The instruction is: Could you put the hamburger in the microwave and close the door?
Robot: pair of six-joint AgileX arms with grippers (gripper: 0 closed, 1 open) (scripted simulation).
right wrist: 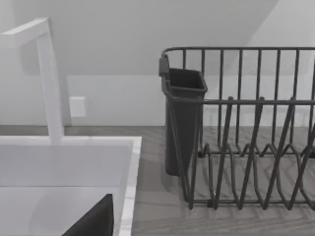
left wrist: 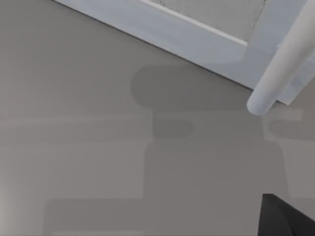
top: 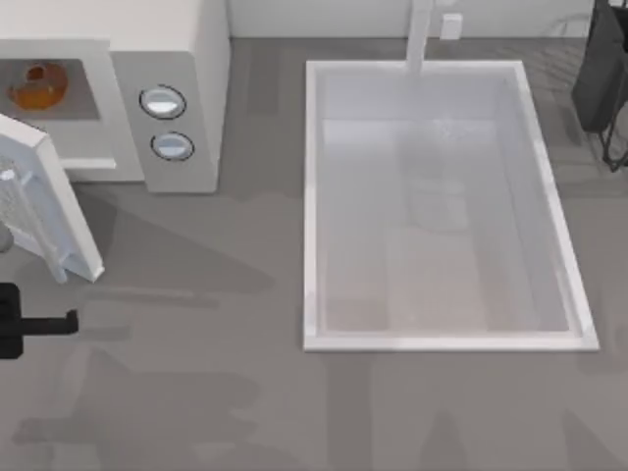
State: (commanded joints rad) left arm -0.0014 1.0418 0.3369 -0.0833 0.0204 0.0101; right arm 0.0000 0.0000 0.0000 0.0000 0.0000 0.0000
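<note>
Sink basin (top: 442,339): white, rectangular, set into the grey table (top: 245,392) right of centre, long axis running from the table's near edge toward the back wall; white faucet (top: 420,34) at its far rim.

Microwave (top: 186,59): white box at the table's far left corner, cavity facing the near edge, two round silver dials (top: 163,102) on the panel right of the cavity.

Door (top: 44,211): stood open, swung out toward the near edge from the cavity's left side, long axis slanting away from the microwave front; pale bar handle (left wrist: 280,64) near its free end in the left wrist view.

Dish rack (right wrist: 246,128): dark wire, with a cutlery cup (right wrist: 183,118), at the table's far right corner beside the sink basin.

Left gripper (top: 44,324): black, at the table's left edge, just near of the door's free end, apart from it; finger state could not be told.

Hamburger (top: 39,86): orange-brown, inside the cavity, resting on its floor; too round to give a long axis.

Right gripper (right wrist: 93,221): a dark part over the sink basin's corner in the right wrist view; finger state could not be told.
</note>
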